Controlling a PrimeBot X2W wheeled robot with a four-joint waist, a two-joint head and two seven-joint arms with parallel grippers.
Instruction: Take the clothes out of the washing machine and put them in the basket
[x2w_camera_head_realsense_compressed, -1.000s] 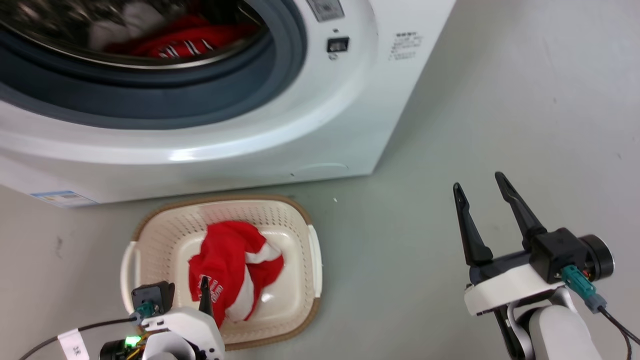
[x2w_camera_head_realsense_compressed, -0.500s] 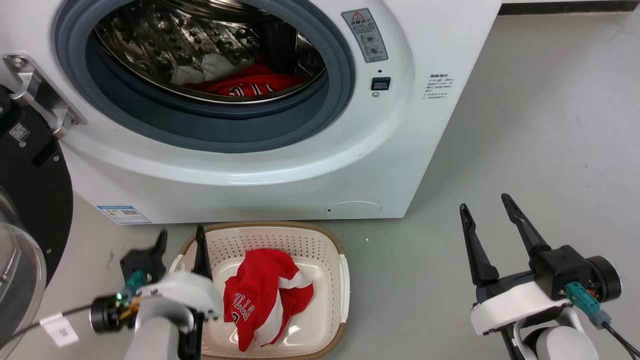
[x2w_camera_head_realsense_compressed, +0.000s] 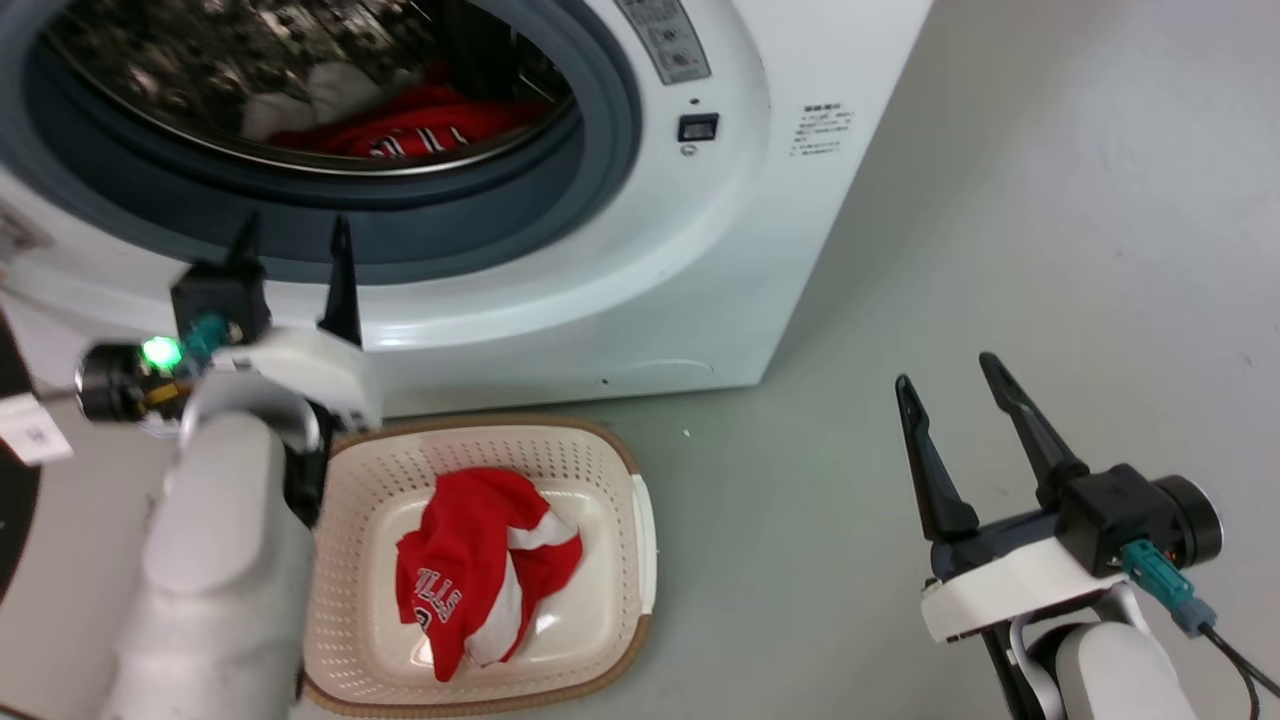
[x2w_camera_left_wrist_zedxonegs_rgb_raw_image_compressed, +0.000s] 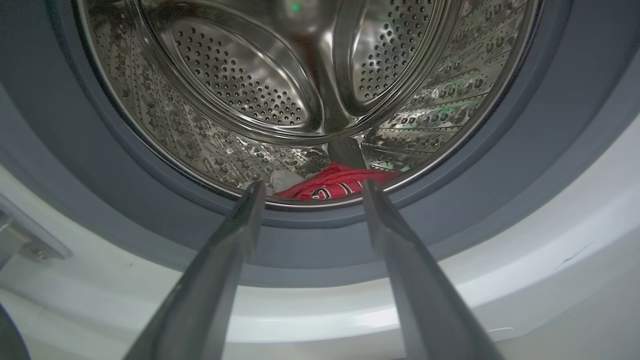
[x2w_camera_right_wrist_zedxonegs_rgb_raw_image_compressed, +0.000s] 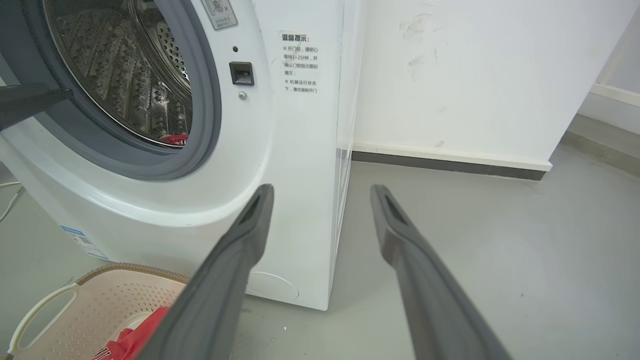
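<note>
The white washing machine (x2w_camera_head_realsense_compressed: 640, 300) stands with its porthole uncovered. A red garment with white lettering (x2w_camera_head_realsense_compressed: 420, 135) lies at the bottom of the steel drum (x2w_camera_left_wrist_zedxonegs_rgb_raw_image_compressed: 310, 75), also seen as red cloth (x2w_camera_left_wrist_zedxonegs_rgb_raw_image_compressed: 335, 185) in the left wrist view. Another red garment with white stripes (x2w_camera_head_realsense_compressed: 480, 570) lies in the cream basket (x2w_camera_head_realsense_compressed: 640, 560) on the floor before the machine. My left gripper (x2w_camera_head_realsense_compressed: 295, 235) is open and empty, raised in front of the grey gasket (x2w_camera_left_wrist_zedxonegs_rgb_raw_image_compressed: 310, 245), outside the drum. My right gripper (x2w_camera_head_realsense_compressed: 950, 375) hangs open and empty over the floor, right of the basket.
The black-rimmed door (x2w_camera_head_realsense_compressed: 12, 480) stands open at the far left. Grey floor (x2w_camera_head_realsense_compressed: 1000, 200) stretches right of the machine, and a white wall with dark skirting (x2w_camera_right_wrist_zedxonegs_rgb_raw_image_compressed: 450, 165) stands behind it. The basket's rim (x2w_camera_right_wrist_zedxonegs_rgb_raw_image_compressed: 125, 272) lies close under the washer's front.
My left gripper has risen from beside the basket to the lower edge of the porthole. The head camera has shifted. The right gripper stays as it was.
</note>
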